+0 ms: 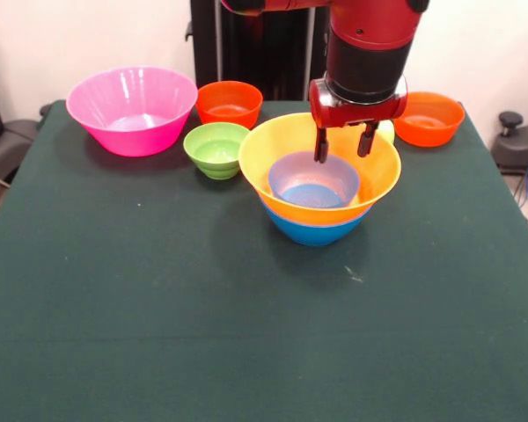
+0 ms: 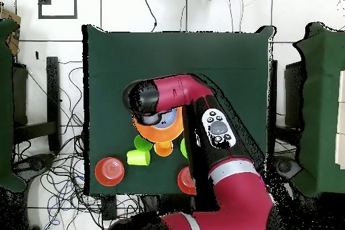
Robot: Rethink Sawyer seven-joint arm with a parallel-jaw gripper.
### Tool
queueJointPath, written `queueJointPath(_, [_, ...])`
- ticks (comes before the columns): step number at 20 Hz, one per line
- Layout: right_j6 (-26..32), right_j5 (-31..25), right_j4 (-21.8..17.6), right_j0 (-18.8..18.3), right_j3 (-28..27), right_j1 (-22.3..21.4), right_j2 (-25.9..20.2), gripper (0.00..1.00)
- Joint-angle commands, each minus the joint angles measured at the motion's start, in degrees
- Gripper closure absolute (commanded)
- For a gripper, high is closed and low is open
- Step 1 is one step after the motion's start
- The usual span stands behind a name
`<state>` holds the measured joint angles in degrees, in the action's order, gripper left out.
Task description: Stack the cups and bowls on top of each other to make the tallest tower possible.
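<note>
1. Front view shows the tower (image 1: 319, 189) near the middle of the table (image 1: 158, 334): a blue bowl (image 1: 315, 230) at the bottom, a large yellow-orange bowl (image 1: 282, 149) nested in it, and a small pale blue bowl (image 1: 314, 179) sitting inside that.
2. Directly above the small bowl hangs the gripper (image 1: 343, 146); its two dark fingers (image 1: 320, 145) are spread apart and hold nothing, their tips just over the small bowl's far rim.
3. Just left of the tower, touching or nearly touching it, stands a small green bowl (image 1: 216, 149); behind that is a small orange bowl (image 1: 230, 103).
4. A large pink bowl (image 1: 132, 110) sits at the far left, apart from the tower.
5. Another orange bowl (image 1: 429, 118) sits at the far right, behind the arm.
6. Overhead view has the red arm (image 2: 215, 139) covering most of the tower; a lime-yellow cup (image 2: 138, 158) lies on its side beside an orange cup (image 2: 163, 149).
</note>
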<state>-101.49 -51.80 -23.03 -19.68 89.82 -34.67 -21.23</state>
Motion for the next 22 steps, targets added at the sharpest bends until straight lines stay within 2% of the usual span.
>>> queueJointPath(1, [0.84, 3.42, -3.3, 0.12, 0.94, -1.46, 0.28, 0.0])
queueJointPath(4, [2.35, 0.41, -2.93, 0.57, -1.43, -2.04, -0.38, 0.0])
queueJointPath(8, [1.09, -1.55, -2.37, 1.67, -4.61, -1.65, -0.24, 0.0])
queueJointPath(12, [1.99, -2.71, -2.08, 1.09, -4.47, -2.43, -0.34, 0.0])
queueJointPath(15, [1.74, -2.3, -1.92, 0.98, -1.71, -4.06, -0.12, 0.0])
queueJointPath(19, [-0.7, 2.06, -1.44, 1.08, 3.15, -5.75, -0.12, 0.0])
queueJointPath(22, [-0.19, 2.44, -1.79, 0.55, 4.78, -7.08, 0.13, 0.0])
